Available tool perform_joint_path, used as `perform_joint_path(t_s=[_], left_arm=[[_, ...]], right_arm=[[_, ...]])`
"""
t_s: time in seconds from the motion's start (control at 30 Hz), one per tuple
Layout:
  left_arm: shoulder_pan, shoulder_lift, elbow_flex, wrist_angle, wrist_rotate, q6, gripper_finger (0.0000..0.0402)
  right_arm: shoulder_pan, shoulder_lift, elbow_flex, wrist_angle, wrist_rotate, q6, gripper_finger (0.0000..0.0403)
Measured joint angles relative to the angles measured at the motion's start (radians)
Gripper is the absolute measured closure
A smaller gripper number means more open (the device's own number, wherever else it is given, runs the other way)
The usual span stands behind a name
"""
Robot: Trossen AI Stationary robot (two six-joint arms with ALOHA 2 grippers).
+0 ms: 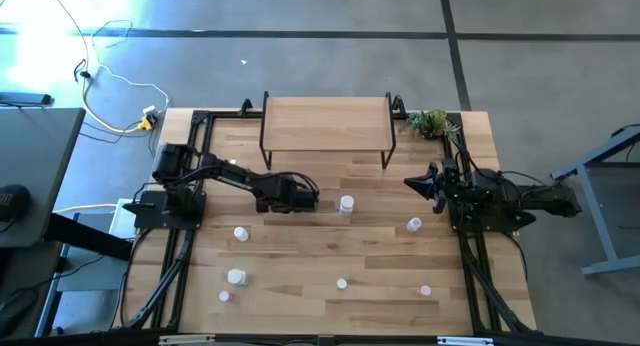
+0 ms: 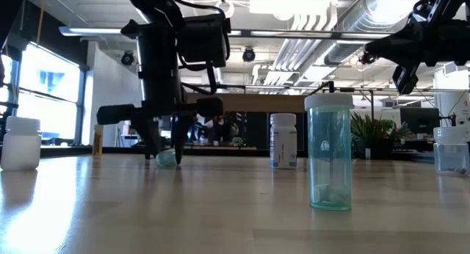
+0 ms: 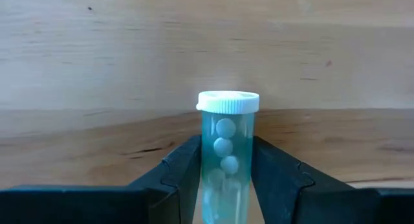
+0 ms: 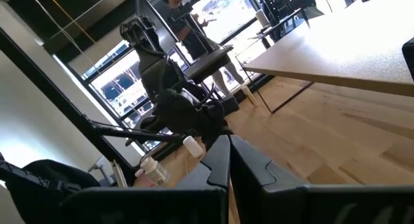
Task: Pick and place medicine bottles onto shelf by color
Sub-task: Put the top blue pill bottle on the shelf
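A pale teal medicine bottle [image 3: 224, 160] with a white cap lies on its side on the wooden table [image 1: 300, 256], and my left gripper [image 3: 225, 146] stands over it mid-table [image 1: 310, 196], shut on it. The low view shows the bottle [image 2: 167, 158] touching the tabletop under the fingers. Other small bottles stand loose: one beside the gripper [image 1: 347, 204], one farther right [image 1: 414, 224], and several toward the near edge [image 1: 236, 277]. The shelf [image 1: 325, 126] stands at the far edge. My right gripper [image 1: 412, 183] waits shut at the table's right side [image 4: 228, 146]. My left gripper pinches the teal bottle's body [image 3: 208, 160] between its two fingers [image 3: 184, 172], below the white cap [image 3: 228, 102]. The fingers come from above, pointing steeply down, and lie across the bottle. The bottle lies on its side with its underside on the table.
In the low view a tall teal bottle [image 2: 329, 151] stands in the foreground, a white bottle [image 2: 283, 140] behind it, and others at the left [image 2: 20, 142] and right [image 2: 449, 147]. A small green plant [image 1: 430, 123] sits beside the shelf at the far right.
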Motion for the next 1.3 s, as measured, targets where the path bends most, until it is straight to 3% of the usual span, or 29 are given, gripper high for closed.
perform_joint_path(t_s=[0.27,0.57,0.83,1.1,1.3], left_arm=[[-0.004,-0.001,0.000,0.000,0.013,0.105,0.0331],[-0.043,-0.013,0.007,0.061,0.014,0.241,0.0340],[-0.076,-0.105,0.010,0.247,-0.117,0.384,0.0341],[-0.046,-0.200,0.011,0.550,-0.236,0.714,0.0341],[0.031,-0.262,0.011,0.745,-0.242,1.015,0.0341]], right_arm=[[0.000,0.000,0.000,0.002,0.000,0.000,0.0402],[0.000,0.000,0.000,0.002,-0.002,0.011,0.0402],[0.000,0.000,0.000,0.024,-0.004,0.082,0.0402],[0.000,0.000,0.000,0.033,-0.006,0.131,0.0402],[0.000,0.000,0.000,0.035,-0.006,0.123,0.0402]])
